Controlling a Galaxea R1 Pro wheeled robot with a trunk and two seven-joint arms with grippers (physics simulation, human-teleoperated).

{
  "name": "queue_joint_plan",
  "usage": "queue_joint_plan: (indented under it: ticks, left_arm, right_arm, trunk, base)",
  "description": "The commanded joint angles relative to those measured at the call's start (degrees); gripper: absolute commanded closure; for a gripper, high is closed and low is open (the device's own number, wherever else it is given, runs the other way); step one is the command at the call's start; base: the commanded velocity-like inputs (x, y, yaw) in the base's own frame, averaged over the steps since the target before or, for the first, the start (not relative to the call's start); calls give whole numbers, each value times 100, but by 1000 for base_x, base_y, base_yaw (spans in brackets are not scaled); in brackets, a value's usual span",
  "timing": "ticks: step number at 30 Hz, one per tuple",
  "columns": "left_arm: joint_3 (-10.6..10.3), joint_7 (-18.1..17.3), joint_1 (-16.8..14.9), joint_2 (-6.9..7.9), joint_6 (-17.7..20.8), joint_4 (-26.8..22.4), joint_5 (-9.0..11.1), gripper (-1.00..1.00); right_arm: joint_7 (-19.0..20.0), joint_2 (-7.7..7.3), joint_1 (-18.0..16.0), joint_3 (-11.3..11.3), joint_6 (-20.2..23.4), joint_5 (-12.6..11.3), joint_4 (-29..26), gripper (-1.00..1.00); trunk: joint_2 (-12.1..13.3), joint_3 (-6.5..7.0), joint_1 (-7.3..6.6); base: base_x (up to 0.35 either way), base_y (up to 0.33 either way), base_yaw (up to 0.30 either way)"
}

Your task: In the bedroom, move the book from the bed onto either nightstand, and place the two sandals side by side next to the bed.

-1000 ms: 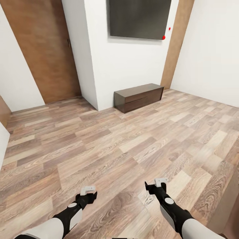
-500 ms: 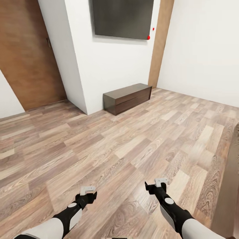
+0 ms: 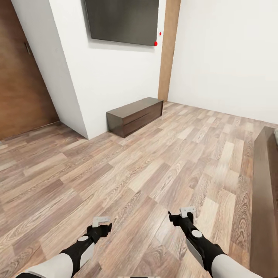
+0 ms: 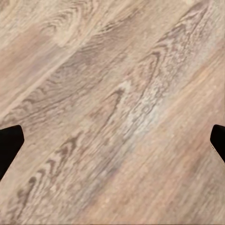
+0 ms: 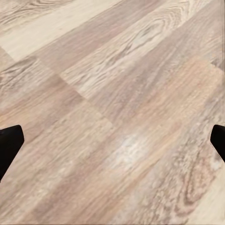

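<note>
With both pincers, left [image 3: 101, 223] and right [image 3: 185, 213], wide open and empty over the floor [image 3: 127, 170], the base could clip the bed [image 3: 264, 185] frame alongside.

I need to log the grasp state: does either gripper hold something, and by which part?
Nothing is held. The left gripper and right gripper are open over the brown wood-plank floor.
</note>
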Motion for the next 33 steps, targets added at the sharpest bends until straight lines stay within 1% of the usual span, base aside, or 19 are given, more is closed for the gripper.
queue_joint_plan:
  ticks: [1, 10, 27, 33]
  left_arm:
    - [-44, -8, -3, 3, -23, 6, 59, -100]
    - [-45, -10, -3, 7, -16, 14, 49, -100]
    - [-45, -8, -3, 41, -24, 14, 45, -100]
    - [-46, -8, -2, 42, -24, 15, 45, -100]
  right_arm:
    - [-33, -4, -5, 49, -18, -44, 2, -100]
    - [-33, -5, -6, 43, -17, -41, 0, -100]
    - [-41, -6, -5, 40, -18, -40, 0, -100]
    - [-60, -5, -4, 40, -18, -44, 5, -100]
  trunk:
    - [-2, -5, 2]
    - [-2, -5, 2]
    - [-2, -5, 2]
    - [-2, -5, 2]
  base:
    - [277, 211, -273]
    - [308, 136, -272]
    - [329, 27, -249]
    - [330, 106, -143]
